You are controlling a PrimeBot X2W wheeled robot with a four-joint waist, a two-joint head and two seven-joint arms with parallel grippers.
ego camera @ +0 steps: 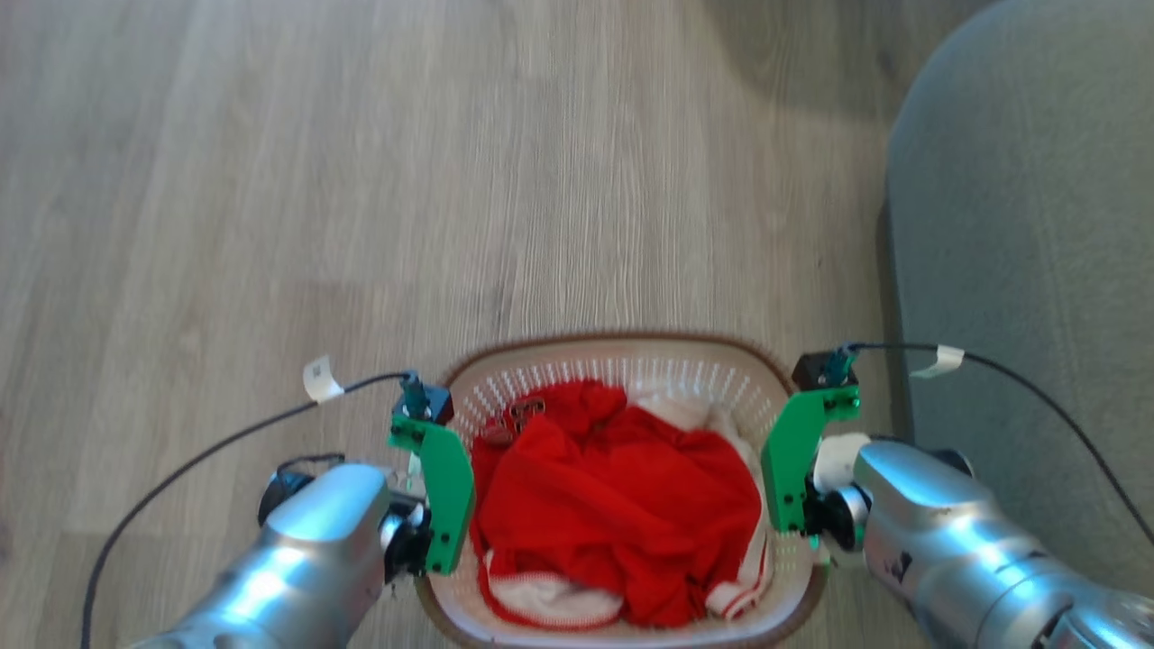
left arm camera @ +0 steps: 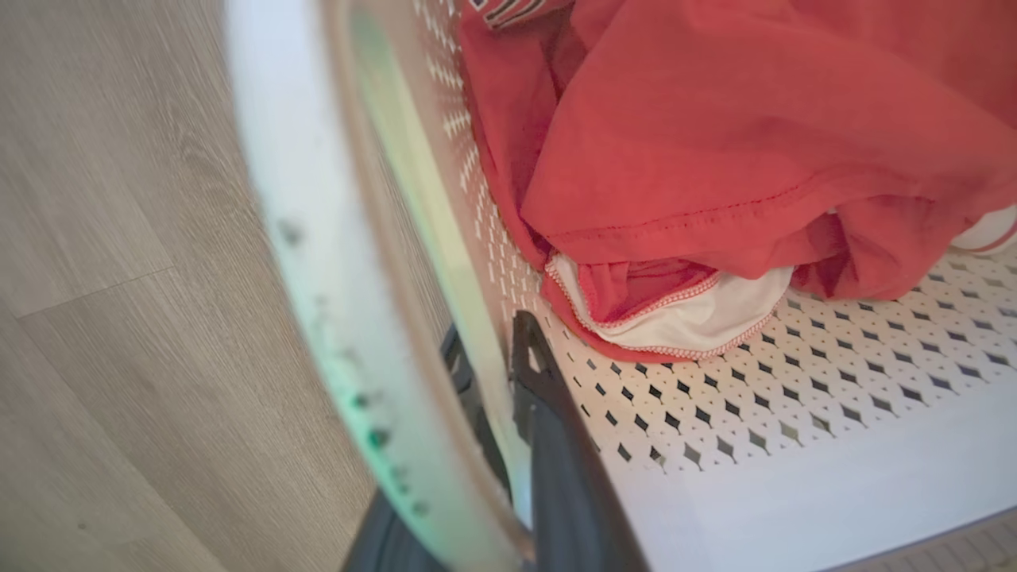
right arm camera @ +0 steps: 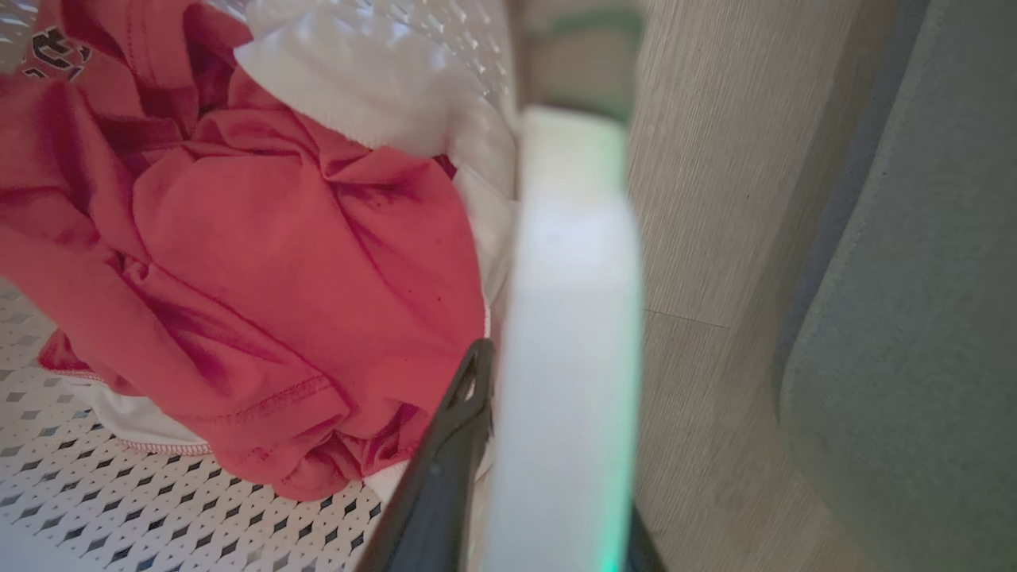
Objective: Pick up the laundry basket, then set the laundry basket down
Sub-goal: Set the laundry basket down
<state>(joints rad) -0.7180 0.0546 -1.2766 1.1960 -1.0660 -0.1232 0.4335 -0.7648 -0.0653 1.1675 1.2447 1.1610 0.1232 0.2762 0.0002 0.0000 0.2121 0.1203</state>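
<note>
The laundry basket (ego camera: 613, 342) is white and perforated with a brown rim, and it sits low in the head view between my two forearms. Red clothes (ego camera: 613, 505) and some white ones fill it. My left gripper (left arm camera: 486, 369) is shut on the basket's left wall (left arm camera: 342, 262), one dark finger (left arm camera: 528, 373) inside and the other outside. On the opposite side my right gripper (right arm camera: 548, 413) is shut on the white side handle (right arm camera: 572, 318); its inner finger (right arm camera: 465, 397) lies against the clothes. Green wrist plates (ego camera: 446, 491) hide both sets of fingers in the head view.
Pale wood floor (ego camera: 361, 180) stretches ahead and to the left. A grey upholstered piece of furniture (ego camera: 1037, 225) stands close on the right, a short gap from the basket's right side. Black cables (ego camera: 180, 469) trail from both wrists.
</note>
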